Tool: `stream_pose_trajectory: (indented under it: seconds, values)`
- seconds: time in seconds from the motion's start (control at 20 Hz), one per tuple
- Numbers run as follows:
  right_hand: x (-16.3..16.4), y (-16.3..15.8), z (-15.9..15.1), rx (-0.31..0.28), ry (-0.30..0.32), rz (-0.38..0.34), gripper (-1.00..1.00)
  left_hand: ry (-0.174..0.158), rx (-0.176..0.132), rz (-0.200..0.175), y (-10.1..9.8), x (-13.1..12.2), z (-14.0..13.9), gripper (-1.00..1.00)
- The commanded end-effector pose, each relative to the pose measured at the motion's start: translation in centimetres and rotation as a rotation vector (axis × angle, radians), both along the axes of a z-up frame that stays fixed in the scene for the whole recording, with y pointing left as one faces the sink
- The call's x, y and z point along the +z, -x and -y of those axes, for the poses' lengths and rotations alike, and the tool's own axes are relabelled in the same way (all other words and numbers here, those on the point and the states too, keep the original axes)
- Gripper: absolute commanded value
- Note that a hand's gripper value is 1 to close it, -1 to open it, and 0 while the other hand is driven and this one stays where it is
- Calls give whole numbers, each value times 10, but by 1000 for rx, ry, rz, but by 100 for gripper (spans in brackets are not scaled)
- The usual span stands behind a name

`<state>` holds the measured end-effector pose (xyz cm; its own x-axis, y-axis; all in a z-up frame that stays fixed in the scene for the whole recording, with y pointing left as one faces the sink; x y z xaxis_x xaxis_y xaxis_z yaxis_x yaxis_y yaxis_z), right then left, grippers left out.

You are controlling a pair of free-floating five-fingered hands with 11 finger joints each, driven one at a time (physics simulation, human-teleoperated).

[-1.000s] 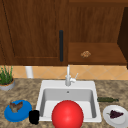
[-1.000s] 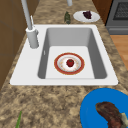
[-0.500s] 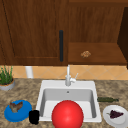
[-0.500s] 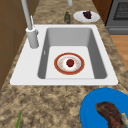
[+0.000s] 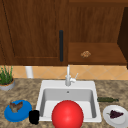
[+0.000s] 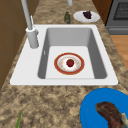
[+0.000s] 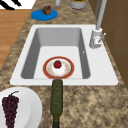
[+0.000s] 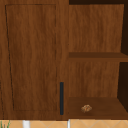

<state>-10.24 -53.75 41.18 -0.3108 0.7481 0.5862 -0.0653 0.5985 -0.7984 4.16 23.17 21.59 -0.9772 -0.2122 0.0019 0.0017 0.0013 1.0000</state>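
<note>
Down at the sink's front left corner, we pick up the left hand as a dark shape in the front view. We cannot tell whether its fingers are spread or curled, because the shape gives us no outline of them. It hangs exactly where it hung a second ago and half a second ago. No shift at all, folks, and nothing around it has budged either.

Just beside the left hand, further left on the speckled surface, sits the blue plate carrying a brown piece of meat. Plate and hand look close, but we cannot tell if they touch.

Moving outward, the white sink lies right of the hand, with the faucet upright at its back rim. The side views show a red-rimmed plate flat on the basin floor, with a small red fruit in its middle.

Past the sink's right edge a green bottle lies on its side, and near it a white plate holds dark grapes. A potted plant stands at the far left by the wall. Up above, the cabinet door with its dark handle is closed, and a small brown item rests on the open shelf beside it.

So we judge it a standstill: everything is untouched and just where it was.
</note>
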Motion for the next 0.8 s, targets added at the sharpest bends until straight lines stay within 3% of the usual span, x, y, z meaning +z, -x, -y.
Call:
stream_pose_trajectory:
  seconds: [0.0,0.4,0.65,0.75]
  values:
    - [-2,-2,-13,-7,125,70,-100,0,0,0,0,0,0,0]
    - [-6,0,-46,-5,231,18,-100,0,0,0,0,0,0,0]
    - [-29,-2,-82,-10,184,-52,-100,0,0,0,0,0,0,0]
    - [-35,-2,-94,-13,230,-41,-100,0,0,0,0,0,0,0]
